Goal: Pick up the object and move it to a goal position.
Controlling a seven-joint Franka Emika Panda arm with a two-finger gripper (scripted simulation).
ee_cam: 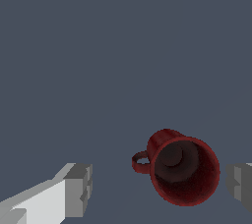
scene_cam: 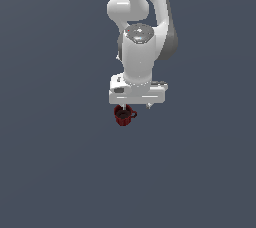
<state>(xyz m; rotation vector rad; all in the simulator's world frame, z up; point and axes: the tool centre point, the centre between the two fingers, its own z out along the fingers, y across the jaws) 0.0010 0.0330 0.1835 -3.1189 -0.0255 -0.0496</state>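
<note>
A white arm hangs its tool point(scene_cam: 134, 105) over a red mug point(scene_cam: 123, 115) on the grey surface point(scene_cam: 50, 162). The fingers point(ee_cam: 78, 190) stand wide apart, gripping nothing. The wrist view shows the mug between them, nearer one finger and off-centre. On closing, that finger may strike first and push or tip it.

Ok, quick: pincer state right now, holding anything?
Pincer: open, holding nothing; the red mug sits between its fingers, untouched.
</note>
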